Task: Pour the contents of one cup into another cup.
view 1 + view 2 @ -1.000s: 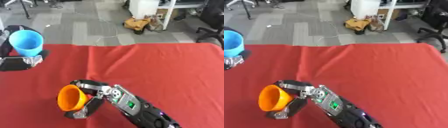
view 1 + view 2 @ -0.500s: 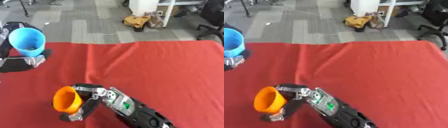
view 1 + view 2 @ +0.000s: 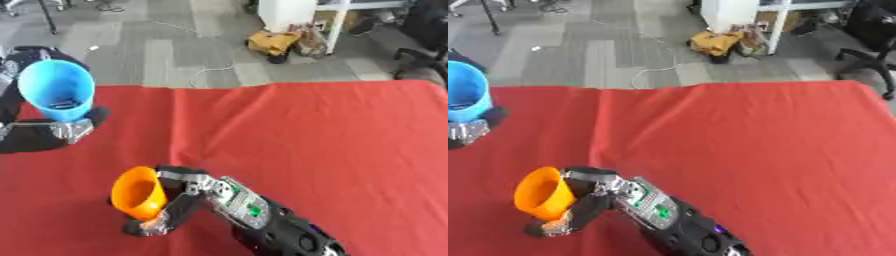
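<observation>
OK, the orange cup (image 3: 138,194) is sitting low and left of centre on the red cloth (image 3: 332,135), mouth tipping up and toward the left. The blue cup (image 3: 58,96) is being held at the far left edge, above the cloth, mouth tilting toward the camera; something dark is lying inside it near the bottom, though I can't tell what.

Step in hand, as I read it: bringing the two cups together for the pour. They're still well apart. Doing it well means:
- getting one rim above and just inside the other mouth before tipping any further
- keeping the receiving cup steady and closer to upright, since both are leaning right now
- tipping slowly, because these cups taper and look light, so either could be slipping in the fingers

Which cup is the source isn't clear; the orange one's inside isn't showing anything I can make out.

The right hand (image 3: 179,200) is coming in from the lower right, its fingers curling round the orange cup's side and base, so it's gripping that cup. The cup's base appears to be at or near the cloth; contact isn't resolvable.

The left hand (image 3: 52,132) is at the left edge, wrapping the blue cup's lower half from below and behind, gripping it. Most of that hand is cropped in the right eye view.
</observation>
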